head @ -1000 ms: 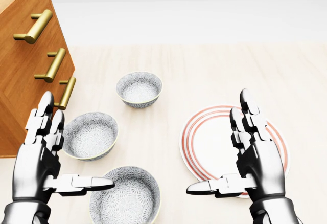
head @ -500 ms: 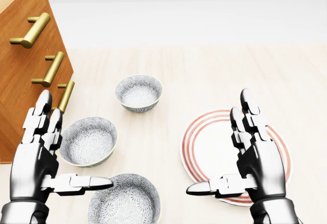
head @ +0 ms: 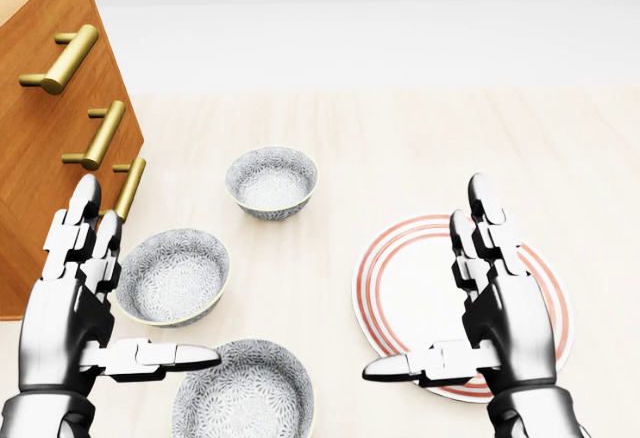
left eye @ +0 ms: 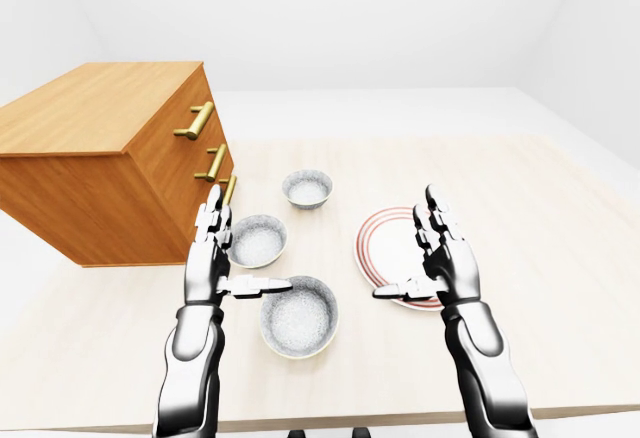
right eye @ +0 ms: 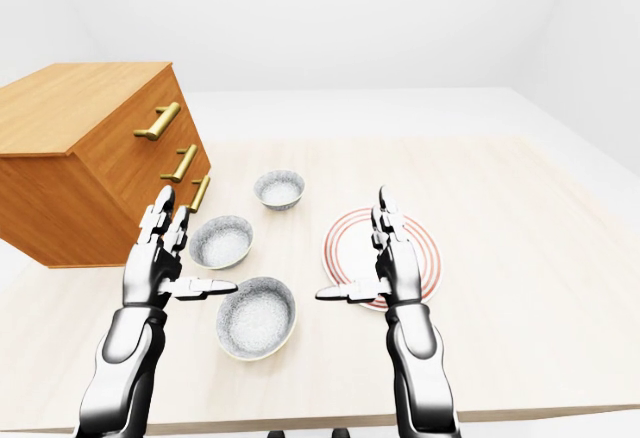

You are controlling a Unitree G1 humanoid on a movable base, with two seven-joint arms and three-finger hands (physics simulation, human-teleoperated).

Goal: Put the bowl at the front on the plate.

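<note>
Two silver robot hands stand open and empty over a pale wooden tabletop (left eye: 540,228) with a faint plank grain. The left hand (head: 65,328) is raised with its fingers upright and its thumb stretched flat toward the right of the head view. There the thumb tip overlaps the upper-left rim of the nearest grey patterned bowl (head: 243,396); whether thumb and rim touch cannot be told. That bowl, cream along its rim, sits upright on the table at the bottom of the head view and is partly cut off by the frame's edge. It lies well apart from the round white plate with red rings (head: 415,278), which is flat on the table to its right. The right hand (head: 512,323) mirrors the left, fingers up and thumb pointing left, gripping nothing, and it covers the plate's lower right part in the head view. A second patterned bowl (head: 173,276) rests just above the nearest one, beside the left hand's fingers, and a third patterned bowl (head: 271,182) sits higher still, toward the middle of the table. At the table's left side stands an orange-brown wooden chest of drawers (left eye: 100,158) with three brass bar handles (head: 65,55), set at an angle to the table. The table's near edge crosses the bottom of both eye views, and plain white walls (left eye: 350,18) close the bright room beyond.
</note>
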